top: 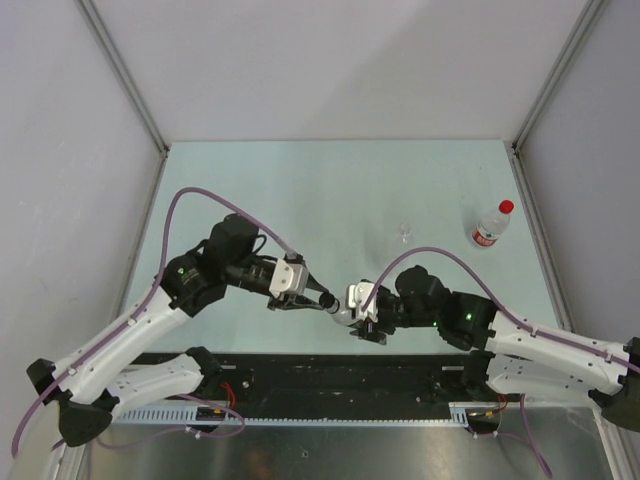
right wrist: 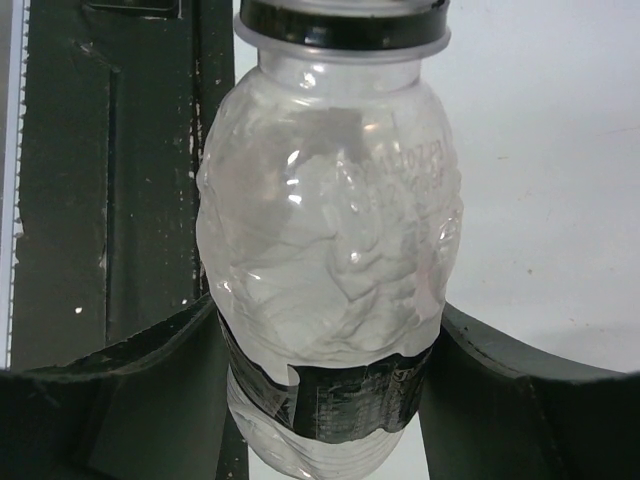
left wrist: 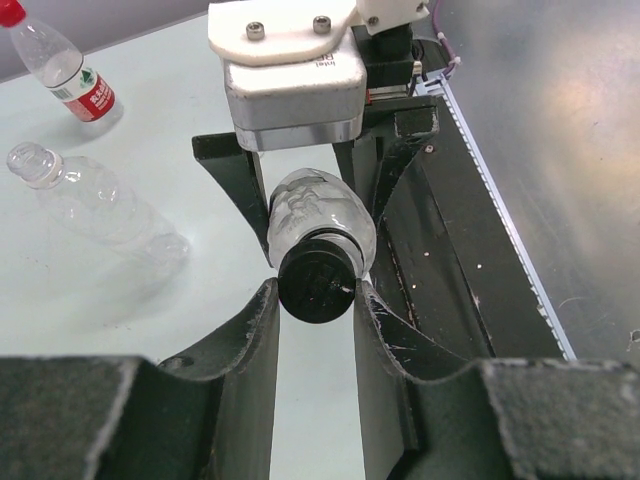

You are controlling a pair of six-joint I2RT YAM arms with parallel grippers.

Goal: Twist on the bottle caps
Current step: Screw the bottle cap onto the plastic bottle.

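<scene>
Over the pale green table point(top: 300, 190), near its front edge, the held bottle point(right wrist: 330, 240) spans the gap between both grippers. The right gripper point(top: 364, 316) clamps its body: thin clear plastic, crumpled, with bulged shoulders and a glossy black label band at the finger line. The left gripper point(top: 322, 299) is closed on the black cap point(left wrist: 316, 285), round and matte, at that bottle's neck, with curved black fingers point(left wrist: 262, 340) pressing each side. Beyond the held bottle, well apart, is a second bottle point(left wrist: 95, 205), clear and ribbed, with no cap. Farther off is a third bottle point(left wrist: 62, 68) with a red cap point(left wrist: 10, 12) and a red-and-white label.
</scene>
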